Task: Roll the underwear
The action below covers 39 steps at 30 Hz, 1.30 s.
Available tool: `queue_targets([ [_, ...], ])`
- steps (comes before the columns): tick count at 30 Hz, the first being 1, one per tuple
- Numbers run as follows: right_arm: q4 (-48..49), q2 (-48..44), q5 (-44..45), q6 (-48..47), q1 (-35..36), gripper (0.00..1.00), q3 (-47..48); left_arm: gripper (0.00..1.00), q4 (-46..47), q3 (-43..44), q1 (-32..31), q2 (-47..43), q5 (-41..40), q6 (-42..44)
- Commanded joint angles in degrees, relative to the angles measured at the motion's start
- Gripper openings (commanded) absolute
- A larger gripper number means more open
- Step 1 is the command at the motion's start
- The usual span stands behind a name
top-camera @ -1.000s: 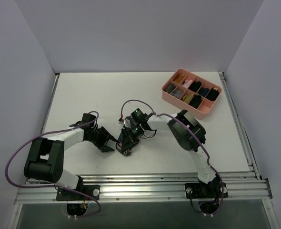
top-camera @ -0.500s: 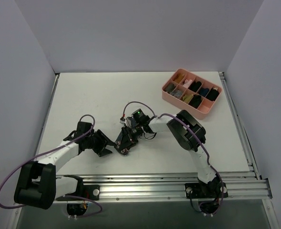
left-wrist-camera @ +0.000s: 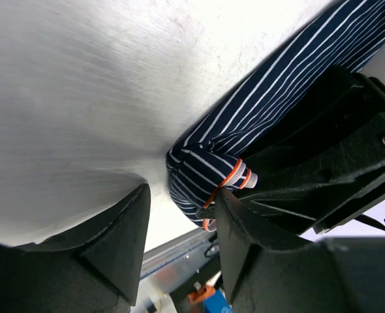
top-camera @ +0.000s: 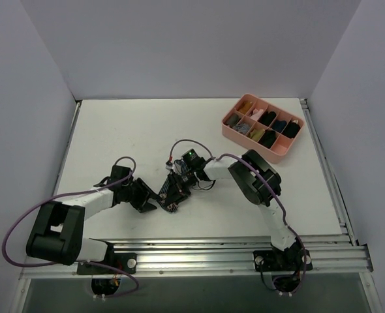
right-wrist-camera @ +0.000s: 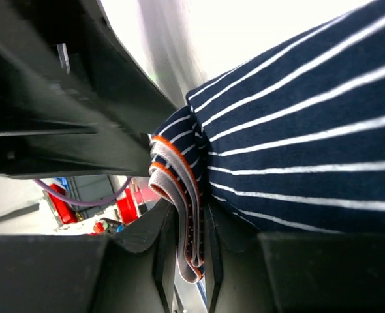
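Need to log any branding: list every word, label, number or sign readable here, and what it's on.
None readable. The underwear shows only pinstripes and an orange-edged waistband, no print; the pink tray is too small to show any marking.

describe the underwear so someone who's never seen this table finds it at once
On the white table, look near the middle, where the left gripper and right gripper meet. The underwear is the bundle between them: unlike the pieces in the pink tray, navy with thin white stripes and an orange-edged waistband.
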Motion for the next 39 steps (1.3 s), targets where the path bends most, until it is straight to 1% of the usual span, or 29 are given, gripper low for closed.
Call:
queue_targets([
  [1, -6.0, 0.4, 2.7, -4.3, -0.5, 0.16, 1.1, 0.52, 3.1, 2.0, -1.1, 2.8, 0.0, 0.1],
  [6, -4.6, -0.1, 4.0, -3.4, -0.5, 0.19, 0.5, 0.50, 3.6, 3.3, -2.8, 5.9, -0.6, 0.1],
  [10, -5.1, -1.6, 6.6, -4.2, -0.5, 0.31, 0.6, 0.49, -0.5, 5.3, -3.1, 8.4, -1.6, 1.5],
  [13, -6.2, -3.1, 9.3, -5.6, -0.5, 0.35, 0.6, 0.48, -2.7, 6.4, -3.1, 10.0, -1.9, 2.6],
  [16, -7.6, -4.7, 11.7, -7.3, -0.3, 0.38, 0.7, 0.48, -3.9, 7.1, -3.1, 11.3, -2.5, 3.0],
  [20, -11.0, -7.1, 16.1, -10.8, 0.4, 0.39, 1.6, 0.47, -4.4, 7.7, -3.1, 13.1, -2.5, 3.1],
  [21, -13.4, -7.4, 17.5, -12.1, 0.9, 0.39, 2.6, 0.47, -4.5, 7.9, -3.2, 13.5, -2.5, 3.1],
  [24, -18.6, -7.7, 21.7, -15.2, 1.7, 0.37, 4.1, 0.47, -4.4, 8.1, -3.2, 14.0, -2.5, 2.9],
  [27, -21.0, -6.4, 23.2, -16.5, 1.5, 0.22, 4.9, 0.47, -4.4, 8.3, -3.2, 13.5, -2.5, 2.8],
  [28, -21.8, -4.9, 23.0, -16.8, 1.3, 0.10, 6.1, 0.47, -4.6, 8.3, -3.2, 13.0, -2.6, 2.9],
  [29, -22.5, -4.0, 22.1, -16.9, 1.1, 0.05, 6.8, 0.47, -5.0, 8.5, -3.2, 12.4, -2.9, 3.2],
  [31, -22.5, -2.5, 17.0, -15.9, 0.0, 0.00, 7.7, 0.49, -5.9, 8.3, -3.1, 9.2, -4.4, 4.0],
  [33, -19.6, -2.6, 12.0, -13.5, -0.7, 0.00, 7.3, 0.54, -5.2, 6.4, -3.1, 4.9, -4.8, 4.1],
  [35, -17.4, -2.5, 8.6, -11.5, -1.8, 0.00, 6.5, 0.57, -1.7, 4.1, -2.8, 2.0, -4.9, 3.2],
  [36, -16.5, -2.2, 6.7, -10.1, -2.1, 0.00, 6.6, 0.57, 0.1, 1.3, -2.8, -0.4, -4.5, 2.5],
  [37, -16.8, -1.4, 5.0, -10.0, -2.4, 0.00, 6.9, 0.57, 4.2, 0.1, -2.8, -1.5, -4.0, 2.0],
  [39, -17.5, -0.7, 3.5, -9.8, -2.7, 0.00, 8.0, 0.57, 8.5, -2.4, -2.9, -3.5, -3.3, 1.2],
])
